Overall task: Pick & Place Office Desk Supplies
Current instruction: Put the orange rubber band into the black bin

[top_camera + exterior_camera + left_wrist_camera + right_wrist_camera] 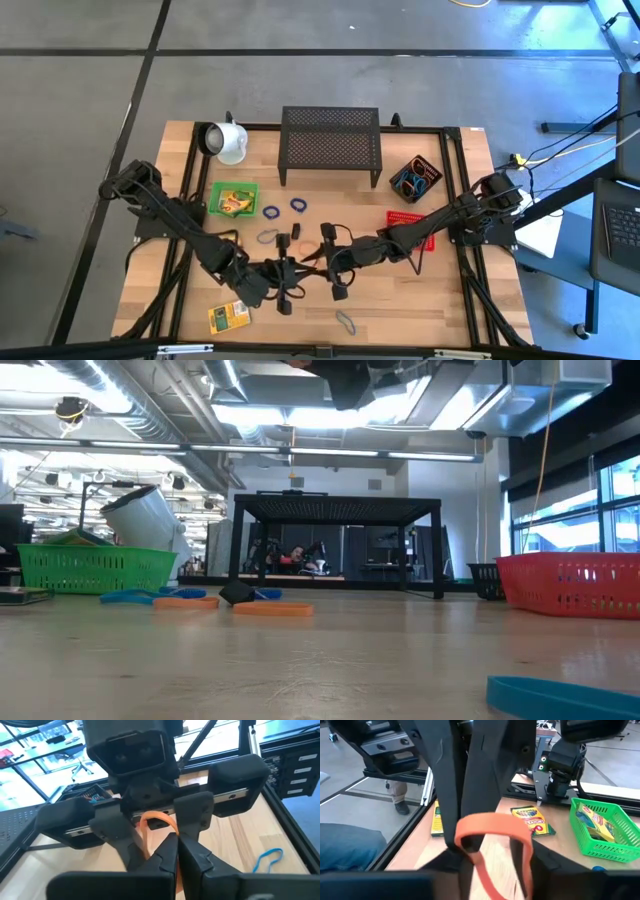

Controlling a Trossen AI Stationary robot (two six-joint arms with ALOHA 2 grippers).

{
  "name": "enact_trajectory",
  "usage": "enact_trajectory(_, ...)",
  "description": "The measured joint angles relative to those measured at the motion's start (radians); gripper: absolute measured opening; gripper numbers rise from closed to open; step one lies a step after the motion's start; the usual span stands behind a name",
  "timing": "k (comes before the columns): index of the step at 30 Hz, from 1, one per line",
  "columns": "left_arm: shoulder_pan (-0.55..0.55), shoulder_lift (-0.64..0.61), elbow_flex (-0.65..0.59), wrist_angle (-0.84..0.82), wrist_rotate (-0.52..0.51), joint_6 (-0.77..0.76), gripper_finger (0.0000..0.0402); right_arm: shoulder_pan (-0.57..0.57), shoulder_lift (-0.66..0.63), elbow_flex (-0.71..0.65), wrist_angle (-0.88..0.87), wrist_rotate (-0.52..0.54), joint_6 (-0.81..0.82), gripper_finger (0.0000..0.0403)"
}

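Both grippers meet above the table's near middle. My left gripper (292,268) (177,845) is shut on an orange rubber band (159,816) (492,826), which is clear of the table. My right gripper (318,258) (156,827) faces it with fingers apart, one on each side of the band's loop. One crayon box (229,317) lies flat near the front edge, another in the green basket (214,190). Blue bands (271,212) and a grey one (266,238) lie on the wood. My left gripper pinches the orange band's near end (173,851) between its two shut fingertips, coming roughly level from the table's left. The loop stands out beyond the fingertips toward the right gripper. My right gripper's fingers (192,815) flank the loop; I cannot tell whether they touch it.
A white mug (228,140) lies on its side at the far left, beside a black mesh rack (330,145). A black basket of bands (415,178) and a red basket (410,225) stand at the right. A blue band (560,695) lies near the front edge.
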Motion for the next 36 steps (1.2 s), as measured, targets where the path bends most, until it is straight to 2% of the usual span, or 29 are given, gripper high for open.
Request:
enact_trajectory(7, -0.017, 0.0, 0.0, 0.0, -0.067, 0.015, 0.0006, -0.002, 0.0, 0.0, 0.0, -0.001, 0.0, 0.0014)
enact_trajectory(14, -0.029, 0.0, 0.0, -0.001, -0.112, -0.051, 0.0017, -0.025, 0.0, 0.0, 0.0, -0.004, 0.089, 0.0006)
enact_trajectory(21, -0.029, 0.0, 0.001, -0.082, -0.122, -0.153, 0.0091, -0.052, -0.002, 0.0, -0.049, -0.007, 0.18, 0.0003)
enact_trajectory(24, -0.029, 0.0, 0.001, -0.159, -0.13, -0.223, 0.013, -0.059, -0.023, -0.001, -0.123, 0.015, 0.188, 0.0002)
enact_trajectory(28, -0.029, 0.0, 0.001, -0.271, -0.135, -0.328, 0.0164, -0.064, -0.101, -0.002, -0.301, 0.108, 0.212, 0.0001)
enact_trajectory(36, -0.029, 0.0, 0.001, -0.4, -0.13, -0.492, 0.0172, -0.07, -0.34, -0.001, -0.747, 0.272, 0.34, 0.0001)
